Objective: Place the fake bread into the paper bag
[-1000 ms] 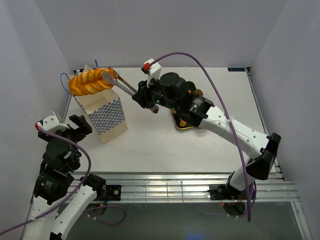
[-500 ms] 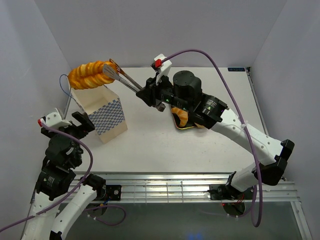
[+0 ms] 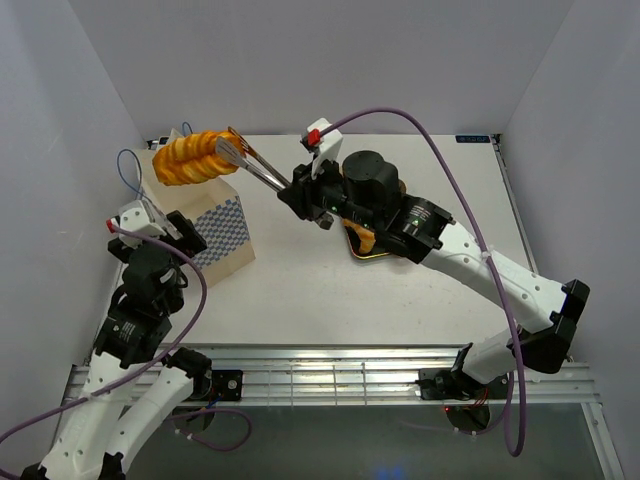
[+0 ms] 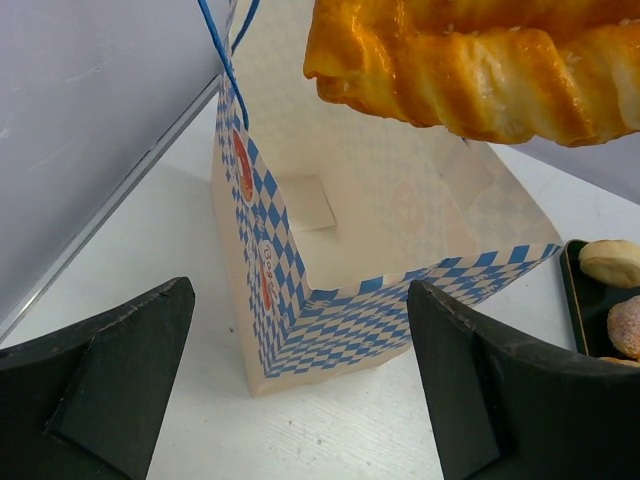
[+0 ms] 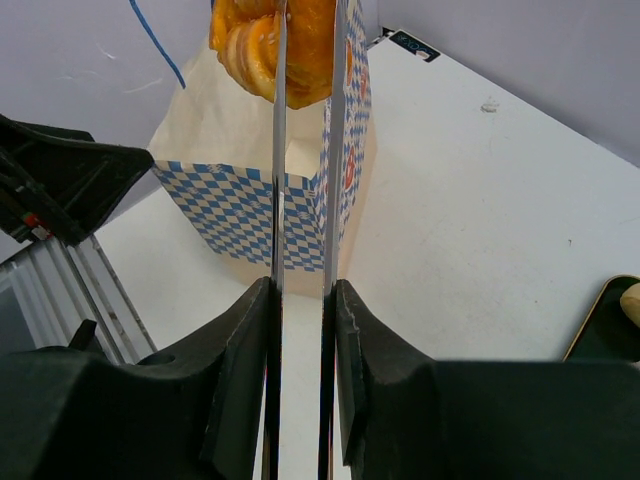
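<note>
The long ridged loaf (image 3: pixel 195 158) hangs in the air over the open mouth of the paper bag (image 3: pixel 215 240), apart from its rim. Its long axis lies nearly level, across the bag. The free end points left toward the side wall, and the other end is pinched between the blades of the metal tongs (image 3: pixel 262 172).

The right gripper (image 3: pixel 292 192) is clenched around the handles of the tongs, so it carries the loaf through them. In the right wrist view the two blades run straight up from the fingers to the loaf (image 5: pixel 290 40), which is cut off at the top edge.

The bag stands upright on the white table (image 3: pixel 420 170) with a blue string handle (image 3: pixel 125 165) at its left side. The left wrist view looks into the bag (image 4: pixel 290 250) and shows its paper floor with a folded flap.

The left gripper (image 3: pixel 172 228) sits just beside the bag with its jaws spread wide, grasping nothing.

The dark tray (image 3: pixel 362 252) is mostly hidden under the right arm. Two pale buns (image 4: pixel 612 262) in it show at the frame edge of the left wrist view.
</note>
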Controlling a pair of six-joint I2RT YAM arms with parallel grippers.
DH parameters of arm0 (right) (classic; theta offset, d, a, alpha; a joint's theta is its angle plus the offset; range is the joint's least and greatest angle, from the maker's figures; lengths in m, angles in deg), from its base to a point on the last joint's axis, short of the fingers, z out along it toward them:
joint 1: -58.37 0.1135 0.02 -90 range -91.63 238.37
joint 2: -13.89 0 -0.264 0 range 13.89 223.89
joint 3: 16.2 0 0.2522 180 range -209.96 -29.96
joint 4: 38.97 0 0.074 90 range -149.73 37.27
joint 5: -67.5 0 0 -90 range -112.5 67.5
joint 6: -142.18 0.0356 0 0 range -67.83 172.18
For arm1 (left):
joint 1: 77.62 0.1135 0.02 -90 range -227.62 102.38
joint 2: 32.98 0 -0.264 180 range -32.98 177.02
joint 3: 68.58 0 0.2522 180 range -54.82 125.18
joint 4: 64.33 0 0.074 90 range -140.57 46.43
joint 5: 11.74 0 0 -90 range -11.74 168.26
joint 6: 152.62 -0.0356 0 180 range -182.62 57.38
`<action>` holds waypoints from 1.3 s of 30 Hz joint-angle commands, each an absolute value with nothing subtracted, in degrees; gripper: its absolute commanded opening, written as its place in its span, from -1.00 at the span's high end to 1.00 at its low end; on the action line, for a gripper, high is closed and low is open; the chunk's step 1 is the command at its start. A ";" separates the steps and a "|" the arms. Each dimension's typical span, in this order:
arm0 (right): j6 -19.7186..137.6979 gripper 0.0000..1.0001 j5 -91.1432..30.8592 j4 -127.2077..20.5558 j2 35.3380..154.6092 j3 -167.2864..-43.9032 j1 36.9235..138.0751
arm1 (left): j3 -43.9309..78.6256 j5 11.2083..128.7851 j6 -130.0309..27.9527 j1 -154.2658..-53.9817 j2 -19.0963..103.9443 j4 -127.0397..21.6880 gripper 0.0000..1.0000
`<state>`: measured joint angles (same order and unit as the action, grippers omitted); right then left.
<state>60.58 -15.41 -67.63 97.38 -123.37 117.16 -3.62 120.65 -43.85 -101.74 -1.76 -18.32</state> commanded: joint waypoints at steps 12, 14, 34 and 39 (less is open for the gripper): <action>58.24 0.84 -6.43 -61.43 103.89 -129.89 122.79 | -9.73 117.46 -43.90 -101.88 1.38 -27.36 -0.96; 58.15 0.82 -5.72 -61.78 105.03 -130.50 123.23 | -10.35 117.20 -44.25 -101.88 1.56 -28.33 -0.96; 60.00 -0.12 -6.86 -62.67 107.24 -133.23 123.85 | -15.53 113.15 -45.39 -101.88 -0.55 -33.17 -0.94; 60.79 -0.13 -7.38 -62.31 105.65 -133.06 123.76 | -11.86 113.24 -44.34 -101.88 -0.38 -30.02 -0.96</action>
